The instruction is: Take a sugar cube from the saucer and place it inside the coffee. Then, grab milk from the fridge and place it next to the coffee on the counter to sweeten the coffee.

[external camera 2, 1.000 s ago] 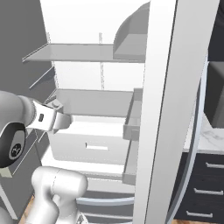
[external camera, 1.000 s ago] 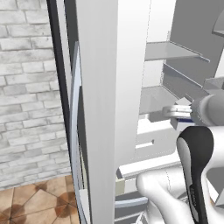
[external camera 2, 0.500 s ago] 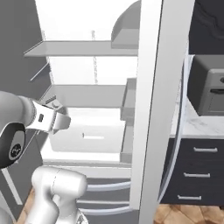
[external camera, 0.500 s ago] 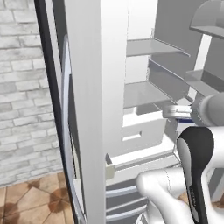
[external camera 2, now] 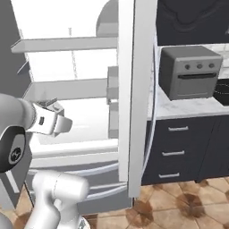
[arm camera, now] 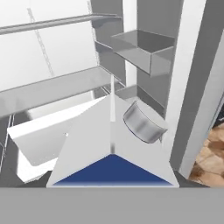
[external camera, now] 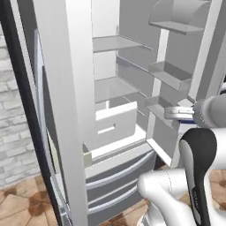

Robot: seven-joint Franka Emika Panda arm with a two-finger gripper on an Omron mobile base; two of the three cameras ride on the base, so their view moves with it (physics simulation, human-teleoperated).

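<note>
We see the milk carton [arm camera: 112, 144] w/ silver cap before the open fridge [external camera: 114, 101]; fingers hidden, probably clamped on it, can't tell.

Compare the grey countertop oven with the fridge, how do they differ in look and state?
The fridge is tall and light grey, reaching the floor, while the countertop oven is a small, darker grey box. The fridge stands open, its pale shelves showing; the oven's door is shut. The fridge stands on the tiled floor, whereas the oven sits up on the counter. Both are grey, boxy appliances.
</note>
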